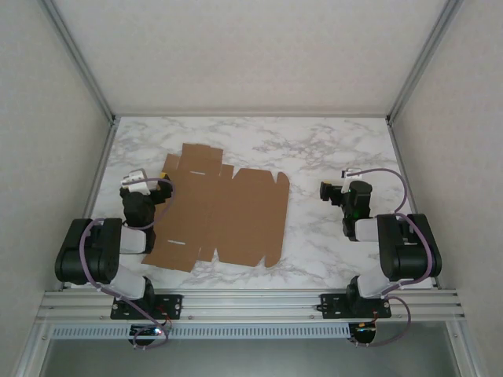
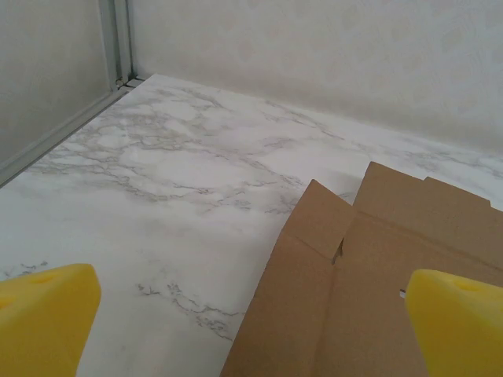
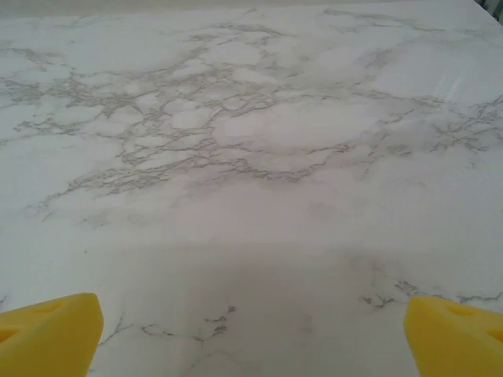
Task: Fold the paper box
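On the marble table [image 1: 338, 149], left of centre, the paper box [image 1: 224, 216] lies flat and unfolded, flaps and tabs spread. At its left edge the left gripper [image 1: 151, 182] hovers empty, yellow fingers [image 2: 47, 314] spread wide, one over cardboard and one over bare marble. The right gripper [image 1: 334, 188] is just as wide and empty, well apart from the box on its right. Folding looks not yet begun. To start well, I judge the left should catch the side flap [image 2: 314, 218] near its crease and lift it, while the right comes across to pin the sheet's middle so it cannot slide
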You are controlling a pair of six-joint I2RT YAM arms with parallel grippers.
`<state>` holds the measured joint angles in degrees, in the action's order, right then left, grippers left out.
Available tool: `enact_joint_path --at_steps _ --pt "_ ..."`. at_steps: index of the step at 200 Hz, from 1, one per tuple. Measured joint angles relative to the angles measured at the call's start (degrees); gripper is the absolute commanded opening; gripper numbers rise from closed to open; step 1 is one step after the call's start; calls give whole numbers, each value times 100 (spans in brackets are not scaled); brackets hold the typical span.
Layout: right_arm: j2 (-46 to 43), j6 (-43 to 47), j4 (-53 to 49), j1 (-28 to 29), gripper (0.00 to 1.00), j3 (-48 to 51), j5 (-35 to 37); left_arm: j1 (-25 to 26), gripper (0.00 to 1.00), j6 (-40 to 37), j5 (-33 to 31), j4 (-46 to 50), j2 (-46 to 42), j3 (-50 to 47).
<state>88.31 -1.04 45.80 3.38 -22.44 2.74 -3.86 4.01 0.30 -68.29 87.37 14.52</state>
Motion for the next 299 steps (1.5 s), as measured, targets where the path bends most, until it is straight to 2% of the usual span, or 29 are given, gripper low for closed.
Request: enact_joint_path --at_steps 107,128,140,156,182,208,227,240,254,269,289,299 --pt "0 0 0 0 99 0 0 0 99 0 0 0 -2 0" --pt "-33 44 -111 2 99 -20 -129 52 99 -42 -96 505 -387 39" --pt "-264 114 -654 55 99 -151 -146 256 99 -142 -334 844 -800 131" --pt "-940 238 -1340 361 99 -400 15 780 99 -321 -651 1165 -1617 278" --pt "-2262 297 -2262 1473 99 -1213 234 1722 99 -509 -680 1801 -2763 874" --pt "-2747 28 -3713 2546 99 -2870 669 2767 99 -374 -761 3252 -3307 2050" --pt "-2758 -291 -5095 2793 99 -4280 662 3362 99 70 -1078 4793 -3436 3071" --pt "-2651 -487 -5777 2728 99 -5064 485 3416 99 518 -1408 5799 -3440 3648" --pt "-2527 -704 -6144 2588 98 -5442 149 3392 100 1204 -1875 6640 -3429 3958" --pt "-2175 -986 -6476 2474 97 -5683 -87 3324 100 1869 -1987 7184 -3464 3834" --pt "-1174 -1241 -6743 2474 99 -5947 -374 3311 99 2699 -1698 7464 -3716 2983" --pt "-533 -1335 -6828 2540 92 -5965 -400 3311 100 3045 -1526 7652 -3812 2568"
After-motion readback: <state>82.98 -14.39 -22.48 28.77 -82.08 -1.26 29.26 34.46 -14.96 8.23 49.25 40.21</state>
